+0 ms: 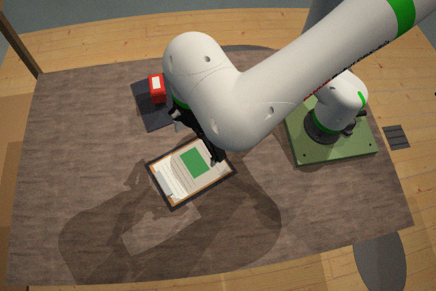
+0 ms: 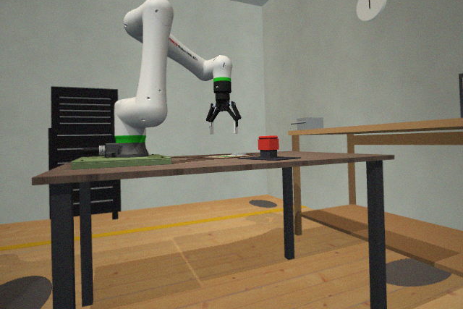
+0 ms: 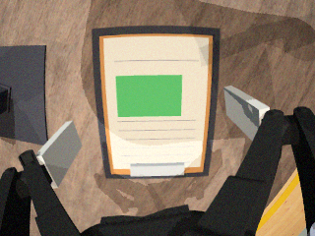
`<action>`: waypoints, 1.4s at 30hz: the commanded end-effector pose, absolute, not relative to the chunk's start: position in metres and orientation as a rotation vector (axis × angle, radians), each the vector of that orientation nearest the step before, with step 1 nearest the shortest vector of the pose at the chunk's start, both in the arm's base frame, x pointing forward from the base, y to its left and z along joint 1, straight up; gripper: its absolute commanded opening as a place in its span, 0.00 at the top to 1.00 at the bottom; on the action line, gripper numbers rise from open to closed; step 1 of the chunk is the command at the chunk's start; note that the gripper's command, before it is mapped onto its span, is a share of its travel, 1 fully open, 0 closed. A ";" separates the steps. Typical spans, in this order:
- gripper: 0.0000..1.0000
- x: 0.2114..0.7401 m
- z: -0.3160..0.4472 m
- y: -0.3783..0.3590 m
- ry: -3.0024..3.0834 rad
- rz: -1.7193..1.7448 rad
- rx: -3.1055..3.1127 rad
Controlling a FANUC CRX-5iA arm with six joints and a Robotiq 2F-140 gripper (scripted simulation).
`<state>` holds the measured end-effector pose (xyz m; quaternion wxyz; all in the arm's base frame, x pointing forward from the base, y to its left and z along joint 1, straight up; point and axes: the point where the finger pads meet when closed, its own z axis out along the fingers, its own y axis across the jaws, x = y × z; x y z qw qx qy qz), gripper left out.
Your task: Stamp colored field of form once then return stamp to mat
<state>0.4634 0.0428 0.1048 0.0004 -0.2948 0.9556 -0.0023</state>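
Note:
The red stamp [image 1: 157, 88] [image 2: 268, 145] stands upright on the dark grey mat [image 1: 148, 120] [image 2: 286, 158] [image 3: 27, 86], free of the gripper. The form [image 1: 182, 179] [image 3: 157, 138] lies on a clipboard beside the mat; its green field [image 1: 194, 162] [image 3: 149, 94] shows no dark mark. My gripper [image 2: 223, 130] [image 3: 149, 117] is open and empty. It hangs well above the table, over the form, with the field between its fingertips in the wrist view. The arm hides most of the gripper in the top view. The form [image 2: 224, 155] shows only edge-on in the exterior view.
The robot's green base plate [image 1: 351, 150] [image 2: 119, 161] stands on the table to the right of the form. A small dark grille [image 1: 396, 137] lies on the floor beyond the table edge. A second wooden table [image 2: 373, 127] stands farther off.

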 end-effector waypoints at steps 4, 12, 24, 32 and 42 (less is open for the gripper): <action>0.00 0.464 0.115 0.043 3.088 -0.007 -0.569; 0.00 0.466 0.136 0.043 3.139 0.001 -0.006; 0.00 0.465 0.177 0.043 3.065 0.036 0.668; 0.00 0.464 0.193 0.043 2.865 0.055 1.287; 0.45 0.464 0.194 0.042 2.533 0.038 1.866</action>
